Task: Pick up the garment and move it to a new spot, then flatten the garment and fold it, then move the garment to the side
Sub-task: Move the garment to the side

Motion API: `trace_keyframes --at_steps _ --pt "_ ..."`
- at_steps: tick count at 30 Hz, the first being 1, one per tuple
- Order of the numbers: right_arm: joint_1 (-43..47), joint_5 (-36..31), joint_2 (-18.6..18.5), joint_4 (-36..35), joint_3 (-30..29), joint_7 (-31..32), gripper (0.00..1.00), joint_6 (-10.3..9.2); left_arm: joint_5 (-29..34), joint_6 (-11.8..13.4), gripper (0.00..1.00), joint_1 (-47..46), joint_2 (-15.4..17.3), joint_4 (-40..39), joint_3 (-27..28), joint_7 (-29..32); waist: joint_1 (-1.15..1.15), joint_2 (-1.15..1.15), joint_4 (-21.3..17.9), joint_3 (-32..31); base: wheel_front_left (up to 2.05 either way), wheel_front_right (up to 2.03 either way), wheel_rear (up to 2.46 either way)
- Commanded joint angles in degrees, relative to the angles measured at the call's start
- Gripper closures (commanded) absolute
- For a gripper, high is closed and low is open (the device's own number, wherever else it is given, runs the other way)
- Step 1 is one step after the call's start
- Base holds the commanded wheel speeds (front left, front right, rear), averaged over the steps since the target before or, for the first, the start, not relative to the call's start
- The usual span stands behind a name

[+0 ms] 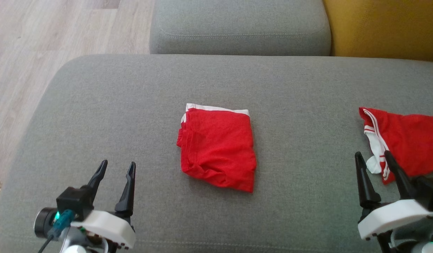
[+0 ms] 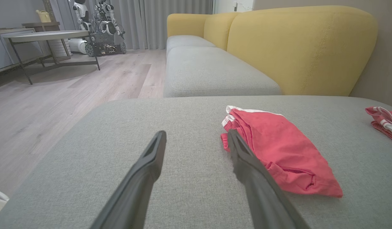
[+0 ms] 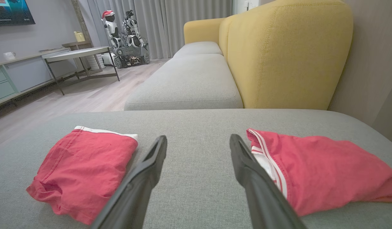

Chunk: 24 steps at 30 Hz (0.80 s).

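Left gripper [image 1: 118, 162] and right gripper [image 1: 372, 153], both empty with dark fingers spread apart, hover low over a wide grey fabric sofa cushion [image 1: 307, 105]. Between them lies a red cloth garment with a white band [image 1: 218, 147], folded into a compact rectangle. A second red, white-striped garment [image 1: 406, 140] lies just beside the right gripper. Folding looks done; moving the garment aside appears to remain.

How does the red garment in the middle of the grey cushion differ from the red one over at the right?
The middle garment is folded into a compact, near-square bundle; the right garment lies looser and wider. The middle garment shows a plain white band along its far edge; the right garment has thin white stripes at one end. Both are red, on the grey cushion.
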Motion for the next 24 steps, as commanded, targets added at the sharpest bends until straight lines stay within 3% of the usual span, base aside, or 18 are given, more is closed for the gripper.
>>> trace_keyframes --at_steps 1,16,24 --pt "-1.6 -0.3 -0.4 -2.4 0.9 0.1 0.00 -0.05 -0.1 0.6 0.00 -2.4 1.2 -2.4 1.8 -0.2 0.00 0.00 0.0 0.1 0.00 0.00 0.00" --pt "-2.9 -0.5 -0.4 -0.9 0.9 0.4 0.00 -0.05 0.0 0.9 0.00 -3.4 1.6 -2.6 1.0 -0.6 0.00 0.00 1.1 1.0 0.00 0.00 0.00" --pt "-9.1 0.3 -0.4 7.8 4.5 -0.2 0.00 -0.05 -0.1 0.0 0.00 -7.6 0.9 -2.4 0.0 -2.3 0.00 0.00 5.9 5.6 0.00 0.00 0.00"
